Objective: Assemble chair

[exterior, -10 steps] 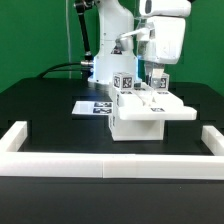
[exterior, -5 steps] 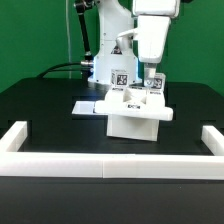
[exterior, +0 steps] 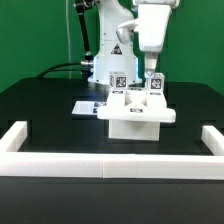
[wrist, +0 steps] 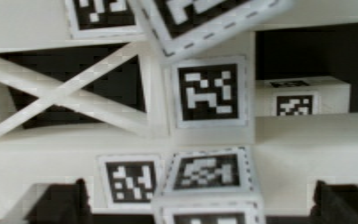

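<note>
The chair (exterior: 138, 112), a blocky white assembly with tagged posts on top, sits on the black table (exterior: 50, 110) (just in front of the marker board (exterior: 88, 106)), while the gripper (exterior: 152, 74) hangs over one post, fingers spread wide and holding nothing

The arm (exterior: 120, 35) is glossy white with rounded shells and dark bands at its joints; black cables run out from its base. Its gripper (exterior: 152, 70) has a boxy white body with two dark fingers (wrist: 55, 200)
</note>
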